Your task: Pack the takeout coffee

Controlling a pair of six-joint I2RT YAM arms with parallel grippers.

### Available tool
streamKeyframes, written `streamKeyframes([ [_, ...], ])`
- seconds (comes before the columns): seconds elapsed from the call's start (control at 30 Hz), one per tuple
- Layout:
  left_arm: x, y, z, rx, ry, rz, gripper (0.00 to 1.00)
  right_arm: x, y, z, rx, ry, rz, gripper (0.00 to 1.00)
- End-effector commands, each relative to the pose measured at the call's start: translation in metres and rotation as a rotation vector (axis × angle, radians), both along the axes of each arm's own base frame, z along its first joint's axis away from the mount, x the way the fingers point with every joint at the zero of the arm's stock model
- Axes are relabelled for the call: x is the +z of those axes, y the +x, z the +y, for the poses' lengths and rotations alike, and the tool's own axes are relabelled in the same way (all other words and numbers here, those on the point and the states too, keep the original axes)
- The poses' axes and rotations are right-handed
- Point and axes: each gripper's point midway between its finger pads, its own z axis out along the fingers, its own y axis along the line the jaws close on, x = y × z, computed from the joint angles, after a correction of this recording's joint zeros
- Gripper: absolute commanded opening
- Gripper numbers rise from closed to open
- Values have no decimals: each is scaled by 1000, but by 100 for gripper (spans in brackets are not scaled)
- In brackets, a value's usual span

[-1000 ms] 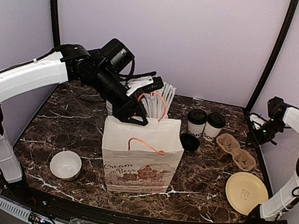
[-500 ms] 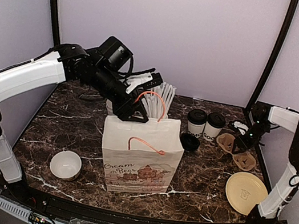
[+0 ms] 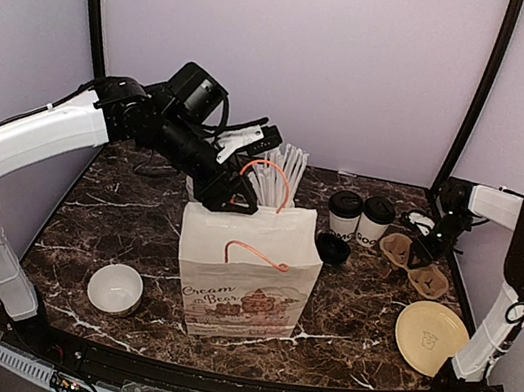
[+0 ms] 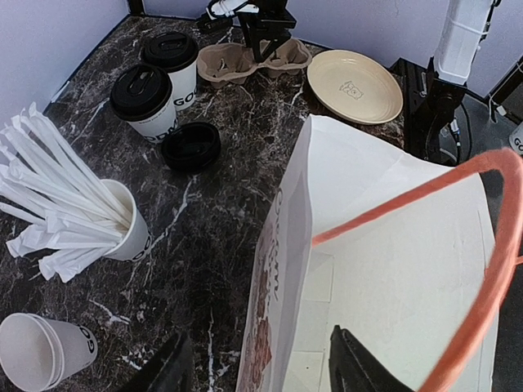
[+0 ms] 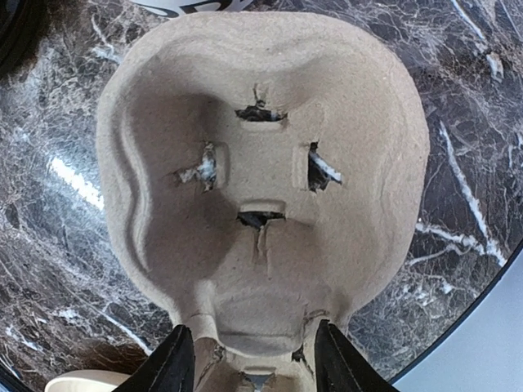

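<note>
Two takeout coffee cups (image 3: pixel 344 214) (image 3: pixel 376 219), white with black lids, stand side by side right of the white paper bag (image 3: pixel 247 270); they also show in the left wrist view (image 4: pixel 147 102) (image 4: pixel 170 61). My left gripper (image 3: pixel 231 196) (image 4: pixel 261 371) is open, its fingers straddling the bag's rear top wall (image 4: pixel 384 245); one orange handle arcs over the opening. My right gripper (image 3: pixel 423 243) (image 5: pixel 255 363) is open just above the brown pulp cup carrier (image 3: pixel 414 264) (image 5: pixel 261 163), its fingers on either side of the carrier's narrow middle.
A loose black lid (image 3: pixel 333 249) lies in front of the cups. A white cup of straws (image 4: pixel 122 233) and stacked empty cups (image 4: pixel 41 351) stand behind the bag. A white bowl (image 3: pixel 115 289) sits front left, a cream plate (image 3: pixel 431 338) front right.
My right gripper has come in from the table's right edge and down over the cup carrier. My left gripper has stayed at the bag's rear rim, shifting only slightly.
</note>
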Motion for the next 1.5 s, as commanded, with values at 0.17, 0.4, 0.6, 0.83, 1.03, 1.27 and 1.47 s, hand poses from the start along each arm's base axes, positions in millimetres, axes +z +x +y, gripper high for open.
streamKeyframes([
  [0.17,16,-12,8,-18,-40,-18,52,-4,13,3,-6,9,2,45],
  [0.4,15,-14,8,-25,-38,-9,46,-7,12,4,-13,19,13,33],
  [0.6,15,-13,9,-17,-33,-16,47,-8,10,5,-20,25,18,39],
  [0.83,16,-13,12,-10,-29,-18,48,-15,7,4,-21,18,45,40],
  [1.03,15,-13,13,-5,-24,-19,47,-11,6,5,-23,23,40,32],
  [1.27,22,-9,13,3,-31,-47,47,35,-1,8,-20,33,-29,28],
  [1.47,29,-2,15,23,-26,-94,48,120,-3,26,7,133,-218,27],
])
